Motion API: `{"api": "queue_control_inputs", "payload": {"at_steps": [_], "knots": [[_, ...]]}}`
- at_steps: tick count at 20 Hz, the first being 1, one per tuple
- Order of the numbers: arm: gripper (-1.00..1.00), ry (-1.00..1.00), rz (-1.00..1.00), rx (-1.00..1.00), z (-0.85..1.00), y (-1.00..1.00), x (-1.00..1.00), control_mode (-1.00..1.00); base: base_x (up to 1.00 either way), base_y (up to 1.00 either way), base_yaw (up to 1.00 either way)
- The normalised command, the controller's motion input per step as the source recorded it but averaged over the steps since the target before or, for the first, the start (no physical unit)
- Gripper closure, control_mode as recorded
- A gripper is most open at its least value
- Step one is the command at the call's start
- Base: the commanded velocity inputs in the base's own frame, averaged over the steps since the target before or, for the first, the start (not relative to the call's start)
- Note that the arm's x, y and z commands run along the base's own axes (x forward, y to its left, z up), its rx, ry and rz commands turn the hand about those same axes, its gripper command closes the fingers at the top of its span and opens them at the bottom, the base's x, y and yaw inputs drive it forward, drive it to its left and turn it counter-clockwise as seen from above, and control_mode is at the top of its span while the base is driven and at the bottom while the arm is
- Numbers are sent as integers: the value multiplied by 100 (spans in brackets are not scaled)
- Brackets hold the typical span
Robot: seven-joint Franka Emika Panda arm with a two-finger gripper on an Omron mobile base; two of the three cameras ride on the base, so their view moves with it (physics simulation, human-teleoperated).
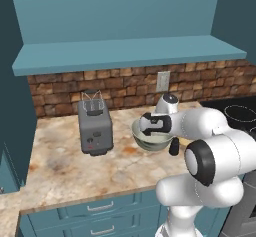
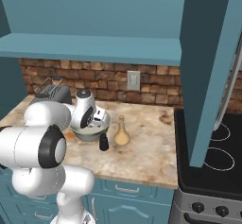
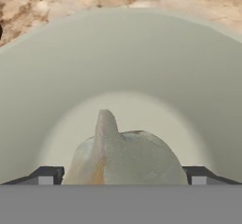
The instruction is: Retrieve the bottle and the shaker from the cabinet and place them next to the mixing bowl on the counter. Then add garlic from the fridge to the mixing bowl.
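My gripper point(image 3: 121, 176) hangs inside the pale grey-green mixing bowl point(image 3: 121, 53), closed on a garlic bulb, its tips held apart by it. The whitish garlic bulb point(image 3: 125, 157) lies on the bowl's floor between the tips, with no gap on either side. From the base, the gripper point(image 1: 151, 132) point(image 2: 97, 122) reaches down into the mixing bowl point(image 1: 137, 131) point(image 2: 90, 134) on the marbled counter point(image 1: 60, 161). Right of the bowl stand the black shaker point(image 2: 103, 142) point(image 1: 174, 146) and the golden-tan bottle point(image 2: 122, 133). The teal cabinet's shelf point(image 1: 125, 53) runs above. The fridge is out of view.
A grey toaster point(image 1: 95, 126) point(image 2: 49, 93) stands left of the bowl. A black stove point(image 2: 217, 157) borders the counter on the right. The open cabinet door point(image 2: 208, 67) hangs over the stove. A brick wall with an outlet point(image 1: 162, 81) backs the counter.
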Motion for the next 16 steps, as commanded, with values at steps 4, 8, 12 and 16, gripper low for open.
{"api": "queue_control_inputs", "payload": {"at_steps": [4, 8, 12, 16], "knots": [[-100, 0, 0, -4, 7, 5, 0, -100, 0, 0, 0], [-100, -3, 0, -2, 32, 0, -13, -100, 0, 0, 0], [-100, -4, 0, 0, 33, 0, -15, -100, 0, 0, 0], [-100, 0, 0, 0, 9, 0, -4, -100, 0, 0, 0]]}}
